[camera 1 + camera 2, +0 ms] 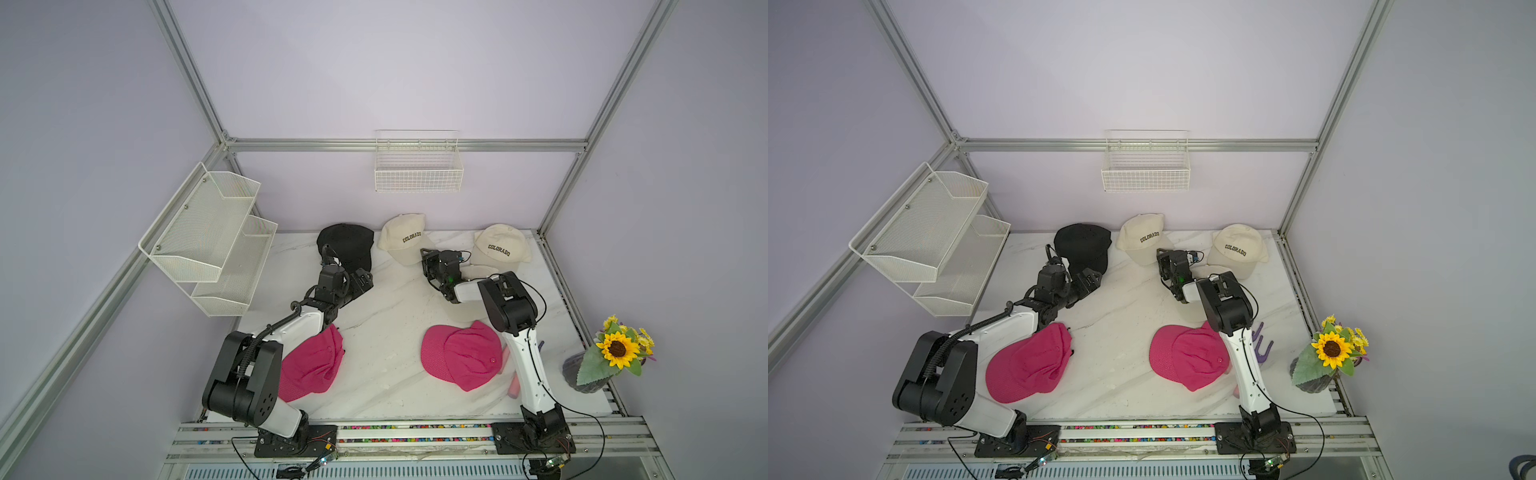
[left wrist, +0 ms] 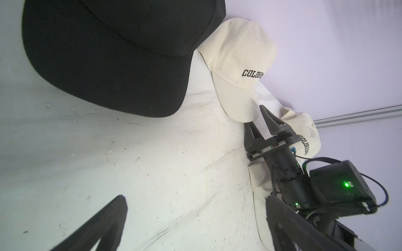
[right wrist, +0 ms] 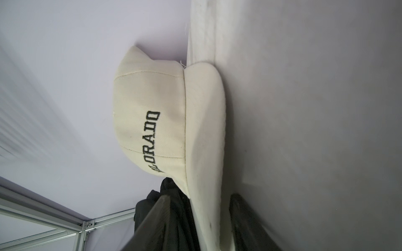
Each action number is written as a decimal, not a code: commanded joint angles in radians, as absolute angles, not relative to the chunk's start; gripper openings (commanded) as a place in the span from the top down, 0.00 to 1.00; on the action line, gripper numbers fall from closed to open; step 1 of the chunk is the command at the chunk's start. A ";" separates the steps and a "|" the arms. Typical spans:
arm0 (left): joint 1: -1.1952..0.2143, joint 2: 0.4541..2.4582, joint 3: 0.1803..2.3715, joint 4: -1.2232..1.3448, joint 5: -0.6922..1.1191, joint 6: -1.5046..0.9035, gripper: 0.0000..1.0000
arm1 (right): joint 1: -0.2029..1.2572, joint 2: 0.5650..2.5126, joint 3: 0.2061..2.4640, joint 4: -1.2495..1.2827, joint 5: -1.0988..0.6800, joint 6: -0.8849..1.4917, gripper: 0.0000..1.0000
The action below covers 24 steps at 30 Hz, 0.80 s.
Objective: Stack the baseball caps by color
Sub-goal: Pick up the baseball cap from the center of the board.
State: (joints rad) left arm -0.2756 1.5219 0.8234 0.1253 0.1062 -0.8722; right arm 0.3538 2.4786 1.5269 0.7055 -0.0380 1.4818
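The right gripper (image 3: 200,197) lies low over the worktop (image 1: 386,332). Its jaws are apart and straddle the brim (image 3: 206,141) of the cream COLORADO cap (image 1: 405,239) at 12 o'clock. In the right wrist view a gap shows beside the brim, so nothing is clamped yet.

The step in hand looks like taking this cap by its brim to set it on the second cream cap (image 1: 500,245) at 1 o'clock. To do it well:
- Slide the jaws deeper, toward the crown seam, where the brim is stiffest.
- Close squarely on the brim and lift straight up before swinging across, since the black cap (image 1: 345,245) sits just beside it at 11 o'clock.

The left gripper (image 1: 365,279) rests by that black cap's brim, jaws wide and empty. The two hot pink caps (image 1: 313,361) lie well apart at 7 and 5 o'clock, unstacked.
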 commanded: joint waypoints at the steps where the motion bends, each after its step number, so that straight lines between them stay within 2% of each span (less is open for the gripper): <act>1: -0.270 1.537 0.832 0.236 0.157 -0.868 0.00 | 0.356 2.499 1.562 0.713 -0.013 1.468 0.69; 4: -0.270 1.559 0.855 0.244 0.198 -0.878 0.00 | 0.356 2.441 1.470 0.868 0.023 1.482 0.96; 5: -0.271 1.566 0.858 0.259 0.210 -0.883 0.00 | 0.357 2.409 1.434 0.912 0.036 1.482 1.00; 10: -0.298 1.597 0.866 0.362 0.277 -0.925 0.00 | 0.369 2.186 1.200 1.089 0.145 1.513 1.00; 15: -0.347 1.645 0.860 0.591 0.375 -1.011 0.00 | 0.437 1.930 0.929 1.216 0.292 1.589 1.00; 19: -0.420 1.672 0.879 0.716 0.373 -1.006 0.00 | 0.530 1.753 0.783 1.184 0.439 1.657 1.00; 24: -0.472 1.710 0.898 0.882 0.422 -1.022 0.00 | 0.617 1.641 0.701 1.175 0.512 1.696 1.00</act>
